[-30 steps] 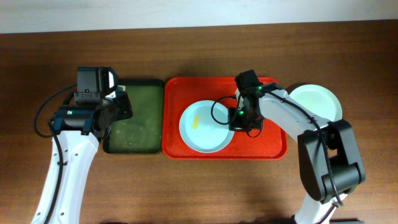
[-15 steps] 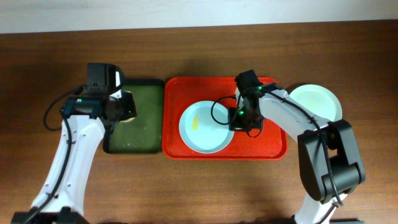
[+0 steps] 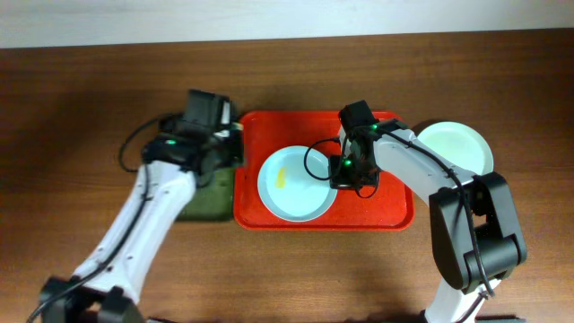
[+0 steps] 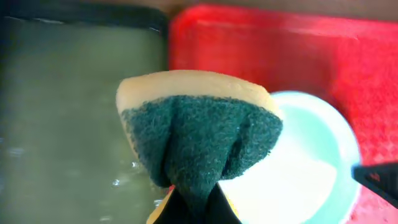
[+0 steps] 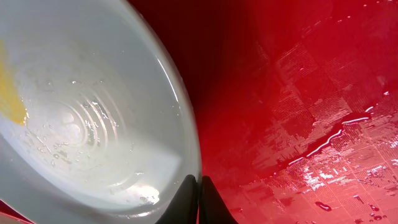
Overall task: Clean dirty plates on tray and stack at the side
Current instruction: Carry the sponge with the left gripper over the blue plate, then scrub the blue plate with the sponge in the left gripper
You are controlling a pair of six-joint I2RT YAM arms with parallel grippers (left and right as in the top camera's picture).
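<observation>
Shows left gripper (image 4: 194,211) clenched on sponge (image 4: 199,134), jaws mostly hidden beneath it; right gripper (image 5: 198,198) pinching rim of smeared plate (image 5: 81,124) in tray (image 5: 298,93). Leaves second plate (image 3: 462,144) on surface (image 3: 287,278), partly behind right arm (image 3: 421,166).

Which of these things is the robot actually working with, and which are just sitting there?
Part of the job:
- red tray
- smeared plate, rim pinched by the right gripper
- sponge, held in the left gripper

Just there:
- pale plate beside the tray
- dark green tray
- wooden table
</observation>
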